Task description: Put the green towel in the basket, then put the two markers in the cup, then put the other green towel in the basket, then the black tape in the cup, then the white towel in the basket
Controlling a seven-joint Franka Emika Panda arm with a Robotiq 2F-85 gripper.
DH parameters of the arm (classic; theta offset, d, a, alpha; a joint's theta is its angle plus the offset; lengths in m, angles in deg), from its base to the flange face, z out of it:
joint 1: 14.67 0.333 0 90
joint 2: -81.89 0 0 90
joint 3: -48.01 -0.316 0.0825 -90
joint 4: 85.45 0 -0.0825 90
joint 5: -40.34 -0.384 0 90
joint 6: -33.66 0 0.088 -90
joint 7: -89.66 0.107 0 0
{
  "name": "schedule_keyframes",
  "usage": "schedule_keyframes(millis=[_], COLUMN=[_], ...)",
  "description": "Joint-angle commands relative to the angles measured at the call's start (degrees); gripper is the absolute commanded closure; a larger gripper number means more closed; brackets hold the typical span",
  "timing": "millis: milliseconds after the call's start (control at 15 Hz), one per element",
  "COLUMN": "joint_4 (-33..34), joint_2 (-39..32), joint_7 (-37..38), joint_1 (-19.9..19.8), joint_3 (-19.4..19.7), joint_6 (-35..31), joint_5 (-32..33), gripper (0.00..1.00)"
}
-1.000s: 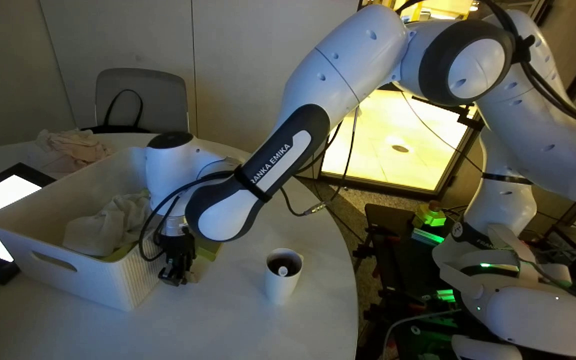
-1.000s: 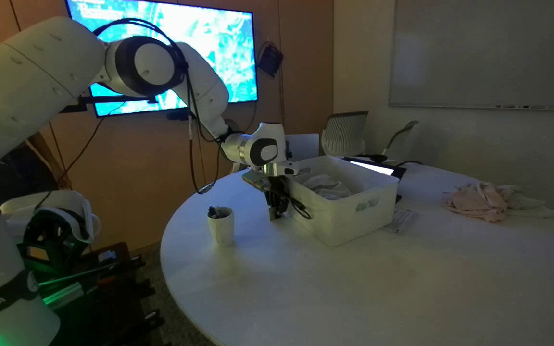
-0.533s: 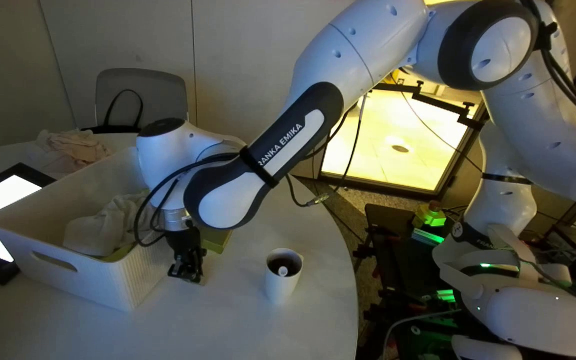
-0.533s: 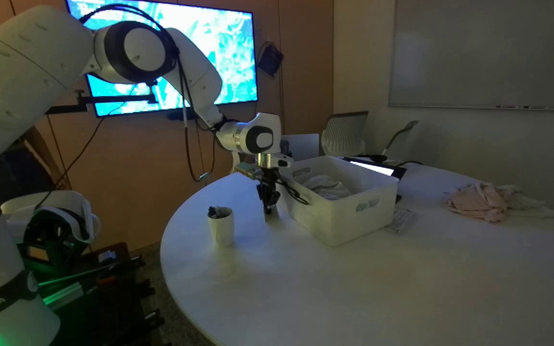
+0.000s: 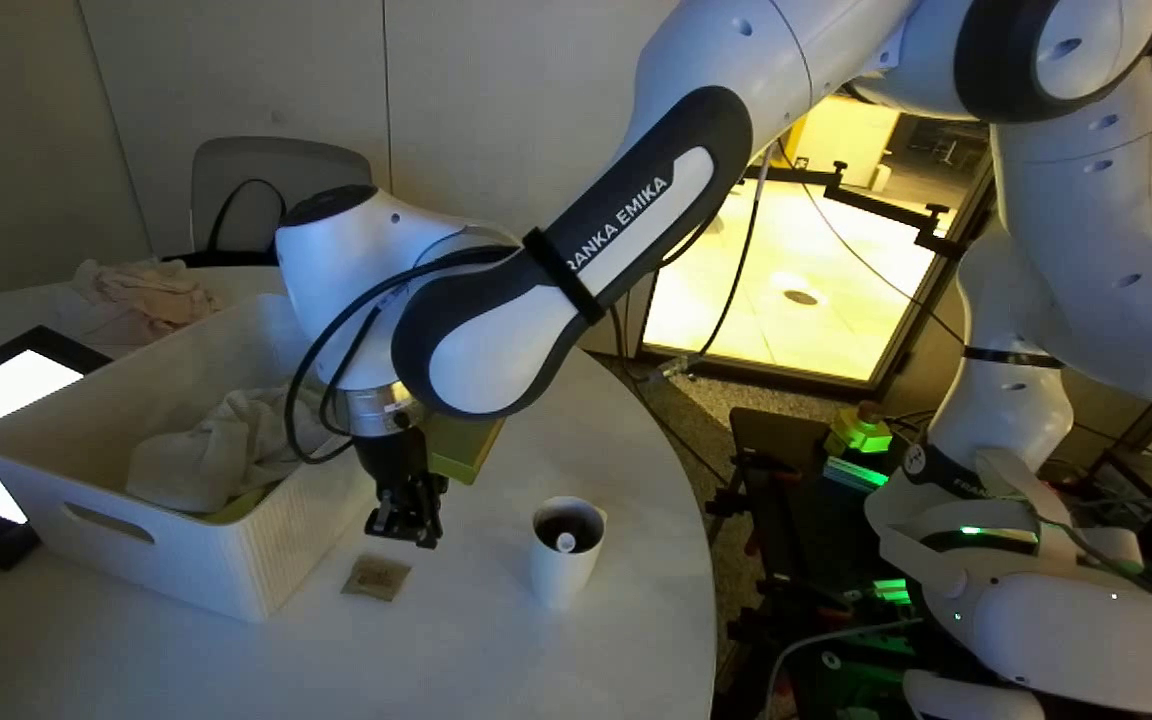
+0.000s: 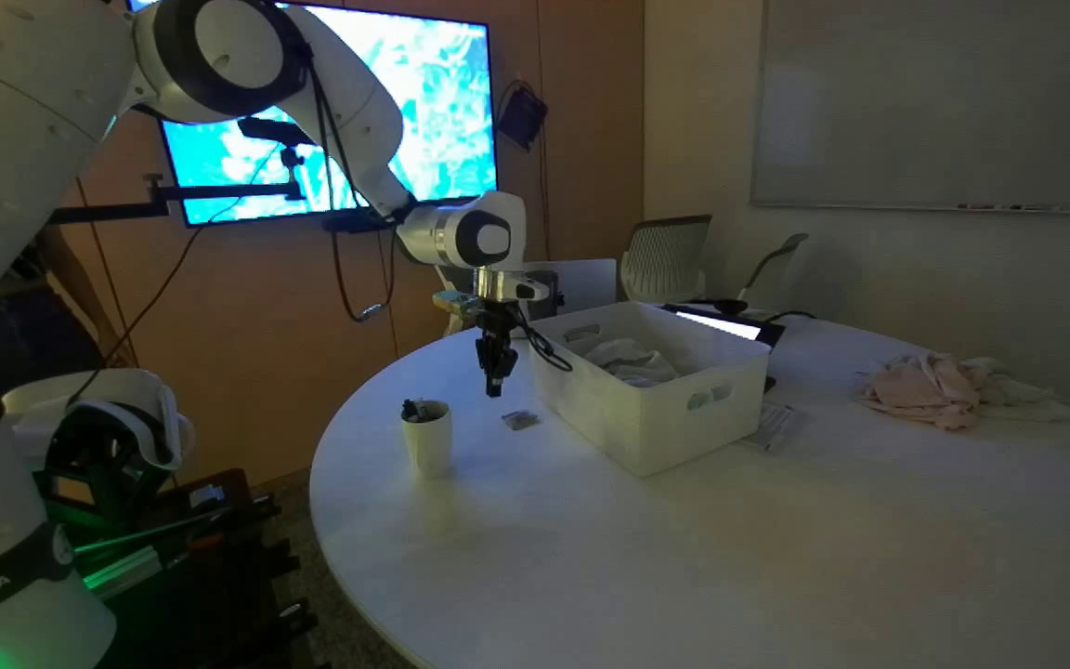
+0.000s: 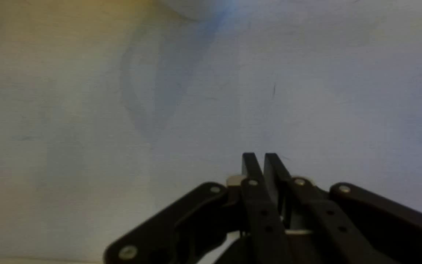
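The hand (image 5: 403,535) hangs above the surface (image 5: 496,650), left of centre in an exterior view, its fingertips nearly together, a narrow gap between, holding nothing. The white towel (image 5: 216,450) lies in the basket (image 5: 196,560) at middle left of the frame, left of the hand; the cup (image 5: 561,580) stands at lower centre, right of the hand, the end of a marker (image 5: 565,542) showing inside
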State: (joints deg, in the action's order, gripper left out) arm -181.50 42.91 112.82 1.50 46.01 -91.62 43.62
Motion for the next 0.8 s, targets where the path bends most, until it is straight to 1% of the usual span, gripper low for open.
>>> schedule_keyframes(millis=[0,67,200,267,600,733], joint_4=[-1.6,-1.2,0.4,1.3,4.5,6.0], joint_2=[1.0,0.3,-1.8,-2.9,-7.9,-9.6], joint_7=[1.5,1.5,1.2,1.5,0.6,-0.4], joint_1=[0.8,1.0,1.2,1.4,1.4,1.2], joint_3=[0.3,0.3,0.2,0.3,0.2,-0.1], joint_6=[-1.0,-1.7,-2.1,-2.5,-6.3,-7.8], joint_5=[0.2,0.6,0.3,0.4,-0.2,-0.5], gripper=[0.62,0.60,0.45,0.35,0.00,0.00])
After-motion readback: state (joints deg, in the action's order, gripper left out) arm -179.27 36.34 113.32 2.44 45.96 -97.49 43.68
